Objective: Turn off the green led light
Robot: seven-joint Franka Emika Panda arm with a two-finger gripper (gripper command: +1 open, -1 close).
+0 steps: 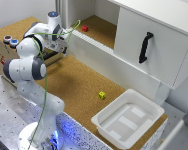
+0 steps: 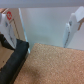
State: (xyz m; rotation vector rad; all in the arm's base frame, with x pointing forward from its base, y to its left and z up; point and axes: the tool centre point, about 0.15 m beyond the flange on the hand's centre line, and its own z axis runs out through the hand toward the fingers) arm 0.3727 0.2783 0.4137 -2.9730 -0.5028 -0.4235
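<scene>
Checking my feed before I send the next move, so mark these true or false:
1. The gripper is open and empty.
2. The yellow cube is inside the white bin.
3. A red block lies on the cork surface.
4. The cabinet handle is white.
1. True. In the wrist view the gripper has its fingers spread wide with nothing between them.
2. False. The yellow cube sits on the cork surface, outside the white bin.
3. True. The red block lies on the cork past the arm.
4. False. The cabinet handle is black. The cabinet door is white.
</scene>
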